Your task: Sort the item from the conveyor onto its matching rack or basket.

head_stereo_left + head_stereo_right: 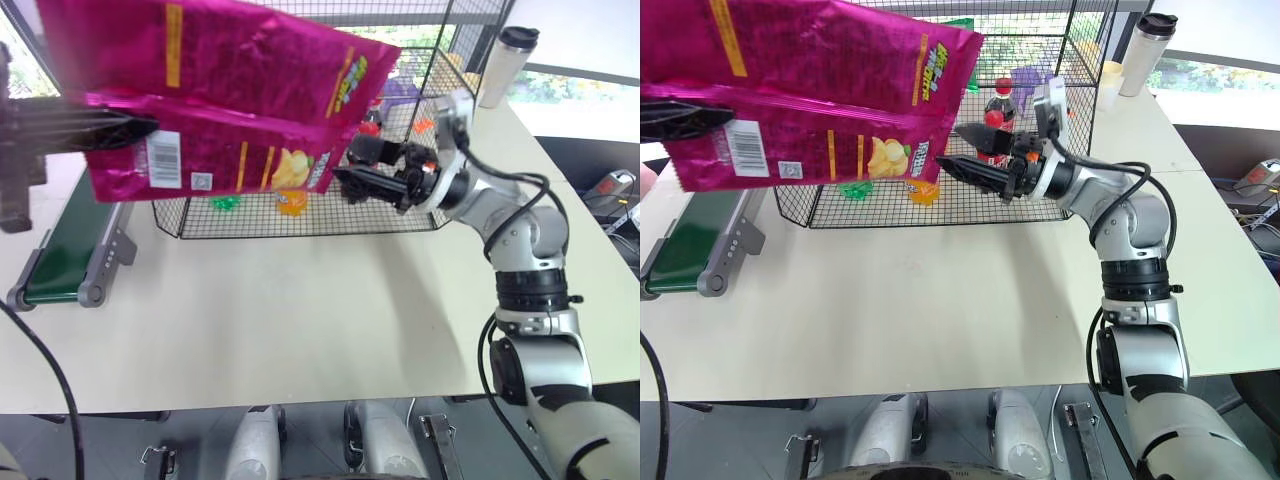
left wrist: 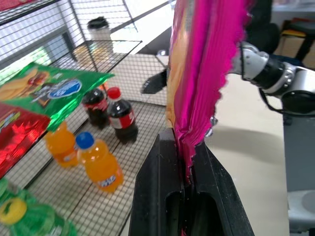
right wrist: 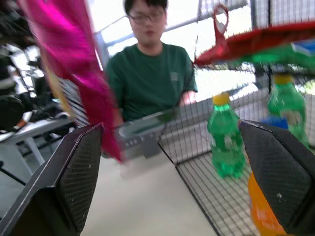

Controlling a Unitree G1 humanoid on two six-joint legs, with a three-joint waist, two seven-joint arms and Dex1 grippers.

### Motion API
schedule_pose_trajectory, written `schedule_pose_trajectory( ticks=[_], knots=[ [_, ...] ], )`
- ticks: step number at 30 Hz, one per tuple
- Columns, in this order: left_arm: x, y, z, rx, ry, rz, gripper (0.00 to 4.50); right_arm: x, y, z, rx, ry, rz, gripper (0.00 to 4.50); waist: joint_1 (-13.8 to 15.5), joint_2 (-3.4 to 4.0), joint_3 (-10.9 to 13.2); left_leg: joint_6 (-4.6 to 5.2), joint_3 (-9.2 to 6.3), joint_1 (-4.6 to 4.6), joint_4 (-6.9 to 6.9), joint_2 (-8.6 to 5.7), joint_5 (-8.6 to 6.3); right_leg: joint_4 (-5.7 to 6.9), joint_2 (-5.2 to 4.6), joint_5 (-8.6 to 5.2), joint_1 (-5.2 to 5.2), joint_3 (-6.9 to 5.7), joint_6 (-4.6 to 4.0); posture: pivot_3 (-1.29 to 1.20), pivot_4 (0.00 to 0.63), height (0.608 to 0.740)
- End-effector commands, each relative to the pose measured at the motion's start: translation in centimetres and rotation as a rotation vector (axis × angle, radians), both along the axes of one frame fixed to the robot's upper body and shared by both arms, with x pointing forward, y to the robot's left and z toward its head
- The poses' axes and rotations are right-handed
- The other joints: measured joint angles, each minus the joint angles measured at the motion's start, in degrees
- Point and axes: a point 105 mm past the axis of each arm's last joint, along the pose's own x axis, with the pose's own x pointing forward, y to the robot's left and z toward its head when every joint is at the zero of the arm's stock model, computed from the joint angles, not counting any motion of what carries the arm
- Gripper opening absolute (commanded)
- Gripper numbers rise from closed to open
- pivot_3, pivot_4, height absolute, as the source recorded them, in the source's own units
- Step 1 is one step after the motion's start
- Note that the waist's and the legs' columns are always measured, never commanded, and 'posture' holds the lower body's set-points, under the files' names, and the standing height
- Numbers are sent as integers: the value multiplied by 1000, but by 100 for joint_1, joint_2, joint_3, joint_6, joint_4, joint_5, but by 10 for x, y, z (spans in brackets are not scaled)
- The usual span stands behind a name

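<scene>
- Left hand [image 2: 189,184] is clamped shut on the pink bag [image 1: 240,100], pinching its crimped edge between the two black fingers [image 2: 157,196].
- The bag hangs up in the air on the left, above the bench [image 1: 300,300] and in front of the rack [image 1: 330,222]. Barcode side faces the camera, with yellow chips printed near the bottom edge.
- Right hand [image 1: 965,150] is wide open, holding nothing, and points left toward the bag's right end. It's just beside that end, can't tell if it's actually touching.
- In the right wrist view the two fingers [image 3: 64,182] stand far apart with the bag between them off to one side, blurred.
- Conveyor [image 1: 60,250] sits at the left edge of the bench, below the bag, with its near end roller showing.
- The rack is at the far side of the bench. On its floor: cola bottles [image 2: 122,118], orange bottles [image 2: 98,164], green bottles [image 3: 225,142].
- A green bag [image 2: 54,91] and a red bag [image 2: 17,135] lie on the rack's upper shelf.
- A tumbler [image 1: 507,65] with a black lid stands on the bench right of the rack.
- A person in a green shirt [image 3: 150,78] stands past the bench.
</scene>
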Motion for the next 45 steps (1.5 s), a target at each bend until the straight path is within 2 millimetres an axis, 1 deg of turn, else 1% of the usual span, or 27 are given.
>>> schedule_pose_trajectory(
  ticks=[1,3,5,10,13,14,15,16,18,20,21,25,28,30,32,33,36,38,40,41,43,45],
  knots=[
    [0,-5,3,1,-39,-36,17,-16,0,25,52,-70,94,4500,3,0,0,0,0,0,-1,0,0,0,0,0,0,0,0,0,150,740],
    [3,-8,1,-2,-36,-53,17,-26,5,31,73,-71,157,4500,10,0,0,0,0,0,-1,0,0,-1,0,0,0,0,0,0,150,740],
    [4,-11,-1,-16,-34,-75,17,-31,11,32,83,-69,192,4500,10,0,0,0,0,0,0,0,0,0,-1,0,0,0,0,0,150,740],
    [10,-14,-5,-29,-31,-90,17,-29,24,29,92,-55,204,4500,5,0,0,0,0,0,2,0,0,5,0,0,0,0,0,0,150,740],
    [18,-14,-9,-47,-24,-77,0,-28,27,32,120,-43,206,3699,8,0,0,0,0,0,1,0,0,5,0,0,0,0,0,0,150,740],
    [19,-13,-10,-51,-24,-74,0,-28,27,32,123,-44,205,3229,8,0,0,0,0,0,1,0,0,5,0,0,0,0,0,0,150,740],
    [20,-13,-10,-56,-25,-72,0,-29,27,33,124,-48,205,2601,8,0,0,0,0,0,2,0,0,5,0,0,0,0,0,0,150,740],
    [20,-12,-10,-63,-26,-68,0,-30,27,34,124,-51,205,2265,9,0,0,0,0,0,2,0,0,5,-1,0,0,1,0,0,150,740],
    [22,-12,-10,-70,-28,-63,0,-32,25,34,122,-57,206,1243,16,0,0,0,0,-1,3,0,0,5,-1,0,0,0,0,0,150,740],
    [24,-10,-12,-76,-25,-52,0,-35,25,34,113,-64,205,339,16,0,0,0,0,-1,3,-1,0,5,-2,0,0,0,1,0,150,740],
    [25,-9,-12,-80,-24,-46,0,-36,24,34,110,-67,205,87,14,0,0,0,0,-1,3,0,0,5,-2,0,0,0,0,0,150,740],
    [31,-7,-15,-116,-15,-21,0,-41,19,36,102,-81,185,87,15,0,0,0,0,0,2,0,0,5,-2,0,0,0,0,0,150,740],
    [39,3,-25,-137,33,36,831,-42,11,40,106,-101,118,0,14,0,0,0,0,0,3,0,0,5,-2,0,0,0,0,0,150,740],
    [44,11,-28,-166,39,82,1547,-43,2,44,113,-114,56,0,15,0,0,0,2,0,0,-1,0,4,-3,0,0,1,1,0,150,740],
    [49,19,-31,-187,29,136,2456,-43,-8,47,126,-119,-4,0,21,0,1,0,2,0,1,0,0,4,-3,0,0,1,1,0,150,740],
    [56,28,-36,-205,23,189,2727,-42,-17,51,143,-124,-64,0,23,-1,0,0,2,-1,1,0,0,3,-3,0,0,1,1,0,150,740],
    [73,44,-45,-263,4,305,2727,-42,-40,59,123,-181,-247,0,41,0,0,0,5,1,0,-1,0,3,-6,0,0,1,0,0,150,740],
    [76,43,-45,-309,-14,325,2727,-41,-58,68,100,-245,-397,0,46,-1,0,0,5,0,2,-1,0,2,-8,0,0,0,0,0,150,740],
    [75,36,-44,-352,-20,317,2727,-41,-79,81,82,-324,-563,0,48,-2,1,0,7,-3,4,-3,0,0,-11,1,0,1,1,0,150,740],
    [74,32,-44,-367,-21,311,2727,-41,-86,84,57,-362,-629,0,46,-2,1,0,9,-4,4,-4,0,-1,-12,1,0,1,1,0,150,740],
    [72,21,-43,-408,-21,294,2727,-40,-97,88,-24,-459,-768,0,44,-2,1,0,11,-4,2,-4,0,-4,-14,1,0,2,2,0,150,740],
    [70,4,-45,-461,-13,281,2727,-36,-105,99,-49,-591,-929,0,38,-5,-2,0,12,-4,0,-5,0,-6,-17,0,0,2,3,0,150,740]
  ],
)
